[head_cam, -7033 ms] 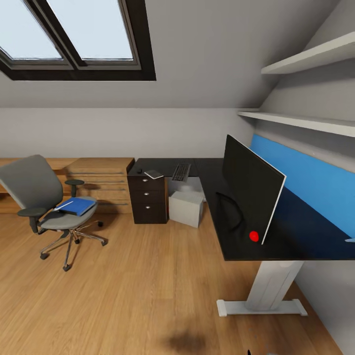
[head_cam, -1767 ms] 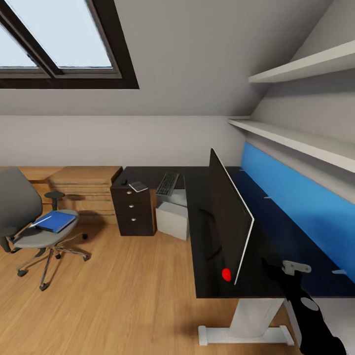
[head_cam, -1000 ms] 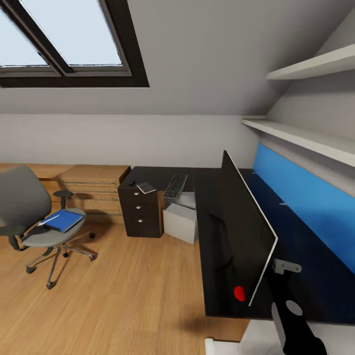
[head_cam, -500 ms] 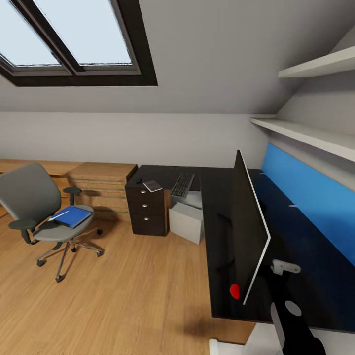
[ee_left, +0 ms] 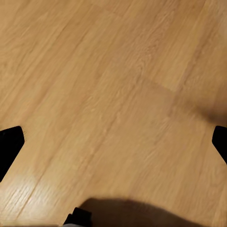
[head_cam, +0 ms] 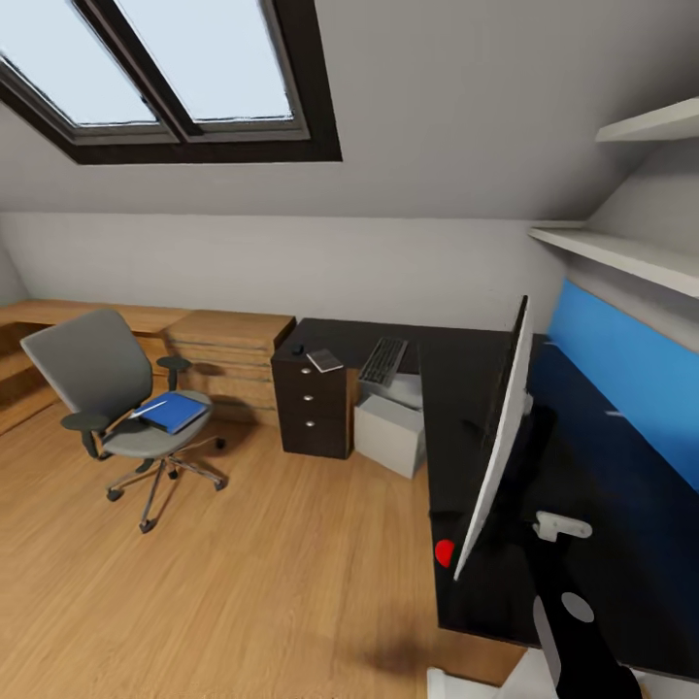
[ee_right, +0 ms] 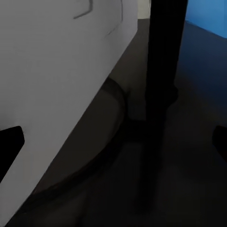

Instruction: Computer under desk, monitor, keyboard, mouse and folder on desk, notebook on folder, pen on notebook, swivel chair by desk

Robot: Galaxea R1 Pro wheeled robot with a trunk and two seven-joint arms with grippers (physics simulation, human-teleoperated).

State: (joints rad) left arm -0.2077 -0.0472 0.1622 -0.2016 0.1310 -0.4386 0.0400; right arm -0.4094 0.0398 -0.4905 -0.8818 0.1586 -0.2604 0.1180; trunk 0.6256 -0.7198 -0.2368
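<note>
As view panned, monitor turned (edge-on).

bright skylight daylight | soft floor shadows | wrist views blurred

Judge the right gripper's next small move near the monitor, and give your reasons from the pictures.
Probably ease the right gripper forward toward the monitor's stand before closing. The wrist view shows the fingertips spread wide with the stand post ahead, not yet between them. The monitor stands on the desk, turned nearly edge-on in the head view, so it likely needs gripping.
</note>
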